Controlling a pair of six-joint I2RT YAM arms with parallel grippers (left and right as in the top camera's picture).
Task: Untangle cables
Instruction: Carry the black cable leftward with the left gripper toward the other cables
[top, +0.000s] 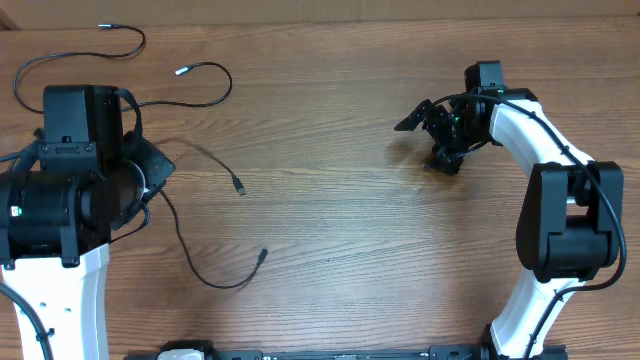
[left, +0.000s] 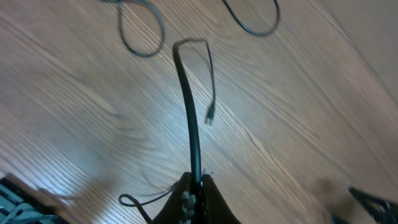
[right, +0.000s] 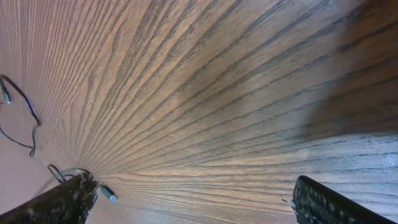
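As it was viewed from overhead, table: wood-grain top, with one arm at 9 o'clock and the other at 3 o'clock.
Left gripper: clenched on a thin black cable, jaws pressed together around it.
Held cable: ran from the jaws toward 12 o'clock in the left wrist view, folded sharply, then came back toward 5 o'clock to a small plug.
Right gripper: released, its fingers set wide apart over the wood.
Cables: loose separate strands on the left half of the table, well apart from the right gripper.
Far strand: silver-tipped, curved along the 11 o'clock edge.
Looped strand: silver-tipped, just beside the far strand, its other end passing under the left arm.
Near strands: two dark-plugged cords trailing from the left arm toward 3 and 4 o'clock.
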